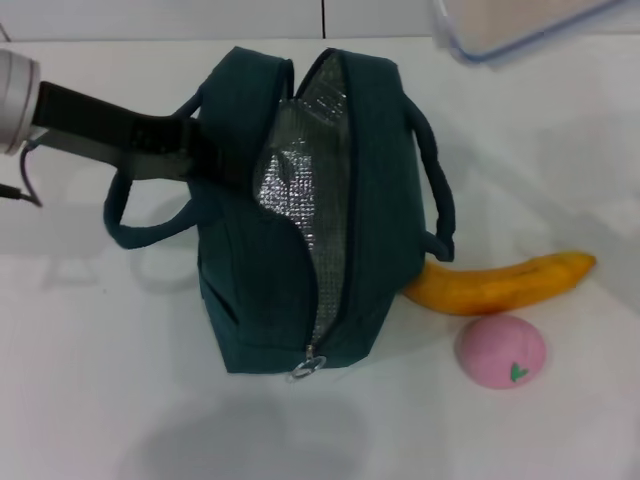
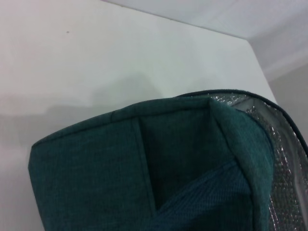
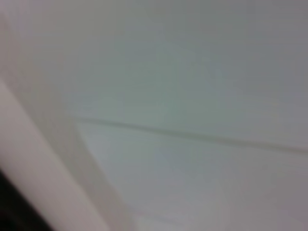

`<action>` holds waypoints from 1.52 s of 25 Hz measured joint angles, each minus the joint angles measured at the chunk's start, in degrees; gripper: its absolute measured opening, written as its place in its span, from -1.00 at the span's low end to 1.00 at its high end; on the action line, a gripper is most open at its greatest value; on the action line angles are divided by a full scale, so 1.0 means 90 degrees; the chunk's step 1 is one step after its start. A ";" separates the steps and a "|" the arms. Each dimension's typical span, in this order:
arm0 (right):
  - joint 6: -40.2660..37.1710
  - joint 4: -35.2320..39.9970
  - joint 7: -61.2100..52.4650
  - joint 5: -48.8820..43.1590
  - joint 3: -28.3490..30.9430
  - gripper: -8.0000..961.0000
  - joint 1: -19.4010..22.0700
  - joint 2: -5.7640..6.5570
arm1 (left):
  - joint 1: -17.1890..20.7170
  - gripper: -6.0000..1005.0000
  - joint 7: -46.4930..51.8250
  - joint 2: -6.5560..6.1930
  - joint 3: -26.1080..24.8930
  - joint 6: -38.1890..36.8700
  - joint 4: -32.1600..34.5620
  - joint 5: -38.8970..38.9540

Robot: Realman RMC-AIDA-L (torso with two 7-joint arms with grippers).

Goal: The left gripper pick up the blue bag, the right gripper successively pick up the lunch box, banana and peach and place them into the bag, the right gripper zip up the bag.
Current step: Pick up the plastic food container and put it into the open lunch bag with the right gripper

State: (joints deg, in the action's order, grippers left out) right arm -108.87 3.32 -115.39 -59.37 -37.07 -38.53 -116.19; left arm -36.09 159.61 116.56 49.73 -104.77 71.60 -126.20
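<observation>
Left end effector [image 1: 205, 155]: gripping the blue bag [image 1: 310, 230] at its side.
Right end effector: out of view.
Banana [image 1: 505, 283], peach [image 1: 500, 350]: lying beside the bag.

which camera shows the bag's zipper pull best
The head view: the metal ring pull sits at the open blue bag's near end. The left wrist view shows only fabric and foil lining; the right wrist view shows no bag.

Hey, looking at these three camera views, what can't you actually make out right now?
- Lunch box: head view, cut off by the top edge; what holds it is out of frame.
- Right gripper: in no view; the right wrist view shows only blurred pale surfaces.
- Left gripper: head view, its fingertips vanish against the blue bag, so its grip is unreadable.
- Banana: one end hidden behind the bag.
</observation>
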 joint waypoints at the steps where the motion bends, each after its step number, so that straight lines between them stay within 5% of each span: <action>1: 0.0004 -0.0067 0.0017 -0.0020 -0.0038 -0.79 -0.0199 0.0000 | -0.0037 -0.92 -0.0004 0.0017 0.0015 0.0000 -0.0010 0.0000; 9: 0.0690 -0.0371 0.0301 -0.0040 -0.0828 -0.79 -0.0777 0.0000 | -0.0396 -0.92 -0.0020 0.0151 0.0313 -0.0003 -0.0422 0.0018; 25: 0.1960 0.0128 0.0438 -0.0070 -0.2312 -0.79 -0.0514 0.0000 | -0.0274 -0.92 -0.0194 0.0068 -0.0005 0.0069 -0.0505 0.0020; 34: 0.2129 0.0141 0.0436 -0.0098 -0.2385 -0.77 -0.0669 0.0000 | -0.0256 -0.92 -0.0277 0.0101 0.0002 0.0069 -0.0507 0.0021; 38: 0.2130 0.0172 0.0432 -0.0101 -0.2388 -0.46 -0.0663 0.0000 | -0.0214 -0.92 -0.0349 0.0117 -0.0009 0.0079 -0.0550 0.0021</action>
State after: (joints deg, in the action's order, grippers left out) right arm -89.70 4.87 -111.50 -60.28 -58.57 -44.49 -116.19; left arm -38.01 156.47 117.61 49.65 -104.06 66.65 -126.01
